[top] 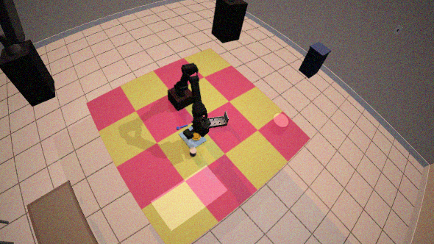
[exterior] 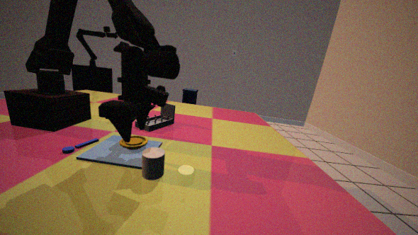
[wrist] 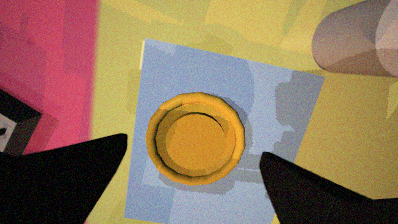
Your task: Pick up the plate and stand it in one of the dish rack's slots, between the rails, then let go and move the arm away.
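An orange-yellow plate [top: 196, 137] [exterior: 134, 142] [wrist: 200, 142] lies flat on a light-blue square mat [top: 200, 142] [exterior: 95, 154] [wrist: 165, 65]. My gripper [wrist: 195, 150] is open and points down, low over the plate. In the wrist view one finger is left of the plate and the other right of it, with a gap on each side. In the exterior view a fingertip overlaps the plate's left edge; whether it touches is unclear. The grey dish rack [top: 218, 121] [exterior: 157, 122] stands behind the mat, its raised end plate away from the gripper; its dark corner [wrist: 20, 125] shows at the wrist view's left edge. Its slots look empty.
A grey cup with a pale top [top: 193, 151] [exterior: 153, 163] [wrist: 350, 42] stands beside the mat's corner. A blue spoon-like utensil [top: 182, 127] [exterior: 86, 143] lies on the other side of the mat. A pale yellow disc [exterior: 185, 170] shows near the cup.
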You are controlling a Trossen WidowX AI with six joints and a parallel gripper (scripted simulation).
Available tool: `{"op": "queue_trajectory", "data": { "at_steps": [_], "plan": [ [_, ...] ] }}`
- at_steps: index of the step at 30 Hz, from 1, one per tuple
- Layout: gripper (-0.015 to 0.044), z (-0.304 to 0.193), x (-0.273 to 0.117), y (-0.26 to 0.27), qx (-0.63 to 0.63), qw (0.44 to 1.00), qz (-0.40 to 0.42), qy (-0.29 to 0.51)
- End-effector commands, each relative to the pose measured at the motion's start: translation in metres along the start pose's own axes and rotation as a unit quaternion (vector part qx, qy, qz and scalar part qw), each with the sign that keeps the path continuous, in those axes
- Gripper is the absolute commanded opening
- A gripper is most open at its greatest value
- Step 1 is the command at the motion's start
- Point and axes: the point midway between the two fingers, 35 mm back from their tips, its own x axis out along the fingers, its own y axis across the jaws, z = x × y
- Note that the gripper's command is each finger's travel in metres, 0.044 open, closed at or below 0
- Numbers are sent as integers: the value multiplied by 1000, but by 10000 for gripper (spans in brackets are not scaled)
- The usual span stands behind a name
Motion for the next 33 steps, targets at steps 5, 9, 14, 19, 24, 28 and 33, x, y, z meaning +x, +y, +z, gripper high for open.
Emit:
{"op": "queue_trajectory", "data": {
  "at_steps": [5, 9, 14, 19, 24, 28, 33],
  "plan": [
    [400, -2, 14, 0, 2, 1000, -1, 4],
    [400, -2, 20, 0, 2, 1000, -1, 4],
    [400, -3, 28, -1, 2, 1000, -1, 4],
    [387, -3, 30, -1, 2, 1000, -1, 4],
    [380, -3, 30, -1, 2, 1000, -1, 4],
    [360, -3, 30, -1, 2, 1000, -1, 4],
    [327, -3, 30, -1, 2, 1000, -1, 4]
  ]
}}
